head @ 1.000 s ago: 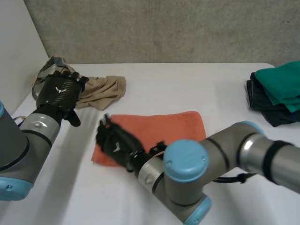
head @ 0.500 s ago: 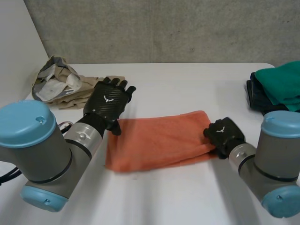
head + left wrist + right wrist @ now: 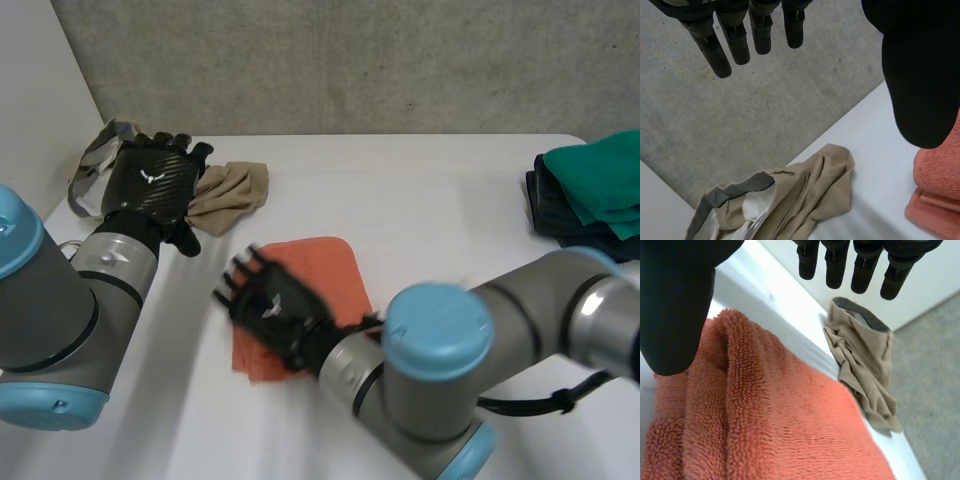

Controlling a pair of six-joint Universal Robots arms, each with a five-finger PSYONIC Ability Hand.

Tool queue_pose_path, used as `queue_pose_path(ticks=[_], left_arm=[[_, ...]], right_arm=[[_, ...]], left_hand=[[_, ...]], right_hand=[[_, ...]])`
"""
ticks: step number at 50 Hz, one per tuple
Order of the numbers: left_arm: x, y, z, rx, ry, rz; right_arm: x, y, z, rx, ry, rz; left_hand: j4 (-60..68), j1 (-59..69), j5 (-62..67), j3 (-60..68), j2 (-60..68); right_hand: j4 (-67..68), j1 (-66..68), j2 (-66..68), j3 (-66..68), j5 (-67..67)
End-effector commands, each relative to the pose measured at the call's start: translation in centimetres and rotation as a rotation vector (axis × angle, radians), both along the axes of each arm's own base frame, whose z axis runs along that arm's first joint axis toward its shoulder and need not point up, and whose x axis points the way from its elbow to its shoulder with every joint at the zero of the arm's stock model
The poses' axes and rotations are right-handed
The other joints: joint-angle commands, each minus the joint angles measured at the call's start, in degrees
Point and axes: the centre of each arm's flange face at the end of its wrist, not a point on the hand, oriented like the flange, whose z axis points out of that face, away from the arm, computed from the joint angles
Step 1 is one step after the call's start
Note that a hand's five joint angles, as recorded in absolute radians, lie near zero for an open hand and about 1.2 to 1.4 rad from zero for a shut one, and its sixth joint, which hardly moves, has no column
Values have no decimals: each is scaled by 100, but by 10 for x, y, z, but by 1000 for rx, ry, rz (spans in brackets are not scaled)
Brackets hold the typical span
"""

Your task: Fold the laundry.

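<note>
Since towel [image 3: 335, 265] lay long: now doubled; a fold done.
Right hand [image 3: 272, 308]: above it, released.
Left hand [image 3: 152, 183]: released, by clothes [image 3: 232, 188].

Terry-cloth orange towel [image 3: 765, 430], nubby; tan garment [image 3: 810, 195] thin, wrinkled; table [image 3: 420, 200] smooth, matt.

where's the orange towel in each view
Head view: orange towel mid-table, partly under the right robot hand.
Left wrist view: towel beside the left robot hand, by its thumb, folded edges showing.
Right wrist view: towel under the palm.
Shared landmark: the crumpled beige garment near the towel.
</note>
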Motion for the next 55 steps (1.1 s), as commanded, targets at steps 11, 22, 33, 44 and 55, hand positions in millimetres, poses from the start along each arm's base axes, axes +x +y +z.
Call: queue_pose_path(ticks=[11,22,33,44,55], left_arm=[[-84,28,-32,156,116,-236],[-75,13,-100,344,-31,-72],[-46,13,-116,395,-203,43],[-52,14,-57,257,-138,-49],[-66,13,5,166,10,-410]], right_arm=[[-84,-104,57,554,-316,-519],[-65,-124,13,646,-210,-526],[-46,-113,-25,633,-55,-490],[-49,-89,44,320,-56,-478],[-40,-20,12,254,-2,-345]], left_hand=[[88,114,-37,23,46],[156,182,31,91,114],[139,165,14,75,97],[-29,-3,-154,-94,-71],[-46,-20,-171,-110,-88]], right_hand=[[-248,-300,-206,-227,-276],[-248,-300,-206,-227,-276],[-248,-300,-206,-227,-276],[-248,-300,-206,-227,-276],[-248,-300,-206,-227,-276]])
